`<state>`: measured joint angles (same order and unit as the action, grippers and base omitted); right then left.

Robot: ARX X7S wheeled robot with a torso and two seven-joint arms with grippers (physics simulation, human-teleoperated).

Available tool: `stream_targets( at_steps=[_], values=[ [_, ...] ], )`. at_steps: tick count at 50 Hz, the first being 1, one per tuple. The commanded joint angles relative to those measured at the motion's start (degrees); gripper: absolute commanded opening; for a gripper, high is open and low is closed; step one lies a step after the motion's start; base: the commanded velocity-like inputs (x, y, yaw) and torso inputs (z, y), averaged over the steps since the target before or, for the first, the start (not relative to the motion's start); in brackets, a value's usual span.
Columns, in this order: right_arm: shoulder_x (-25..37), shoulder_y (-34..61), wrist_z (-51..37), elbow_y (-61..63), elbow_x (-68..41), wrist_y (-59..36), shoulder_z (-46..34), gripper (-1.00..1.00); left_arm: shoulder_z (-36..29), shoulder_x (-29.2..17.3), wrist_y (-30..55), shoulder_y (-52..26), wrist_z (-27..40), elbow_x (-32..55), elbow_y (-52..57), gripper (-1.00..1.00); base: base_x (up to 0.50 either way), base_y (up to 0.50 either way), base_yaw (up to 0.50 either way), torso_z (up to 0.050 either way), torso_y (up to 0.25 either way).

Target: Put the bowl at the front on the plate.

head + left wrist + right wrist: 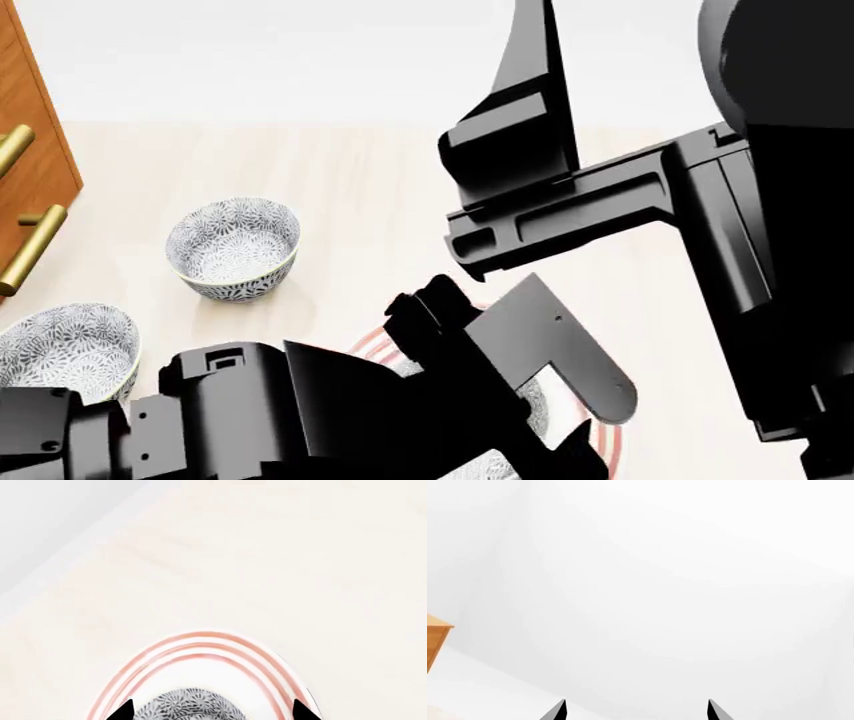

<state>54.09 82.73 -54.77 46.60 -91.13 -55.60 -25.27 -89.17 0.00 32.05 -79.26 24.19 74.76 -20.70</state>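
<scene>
Patterned bowl (pixel 189 706) between left gripper (pixel 210 710).

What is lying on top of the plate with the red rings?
A patterned bowl sits on the plate, between the left gripper's spread fingertips. In the head view the left arm covers most of both, so the bowl's full position cannot be seen.

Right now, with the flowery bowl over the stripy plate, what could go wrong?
1. In the left wrist view the bowl sits between the left gripper tips over the plate. Whether it rests there is unclear; opening early might drop it.
2. In the head view the left arm hides most of the plate, so placement is hard to check.
3. Pulling away sideways might drag the bowl off centre.
</scene>
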Motion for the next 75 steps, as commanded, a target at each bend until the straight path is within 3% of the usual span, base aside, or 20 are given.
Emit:
stream_targets(
  at_steps=[1, 32, 61, 64, 75],
  values=[
    [1.1, -1.3, -0.5, 1.6, -0.3, 1.1, 0.8, 1.0, 0.0, 0.0, -3.5, -1.3, -1.7, 1.6, -5.2, 1.0, 0.0, 0.0, 0.0, 0.0, 0.0],
    [2.5, -1.2, -1.0, 3.6, -2.2, 2.0, 1.7, 1.0, 0.0, 0.0, -10.9, -2.6, -2.0, 7.3, -25.7, 1.0, 0.0, 0.0, 0.0, 0.0, 0.0],
    [1.1, -4.2, 1.1, 3.0, 2.5, 2.8, 1.1, 1.0, 0.1, 0.0, -22.1, -2.6, -0.3, 20.3, -41.6, 1.0, 0.0, 0.0, 0.0, 0.0, 0.0],
    [1.0, -3.9, 1.0, 3.1, 2.3, 2.8, 1.0, 1.0, 0.9, -1.0, -22.8, -2.5, 0.5, 21.0, -40.3, 1.0, 0.0, 0.0, 0.0, 0.0, 0.0],
    [1.3, -5.5, 1.7, 3.5, 3.7, 3.7, 1.4, 1.0, 2.7, -13.9, -29.7, -0.4, 11.5, 19.0, -13.2, 1.0, 0.0, 0.0, 0.0, 0.0, 0.0]
  ],
)
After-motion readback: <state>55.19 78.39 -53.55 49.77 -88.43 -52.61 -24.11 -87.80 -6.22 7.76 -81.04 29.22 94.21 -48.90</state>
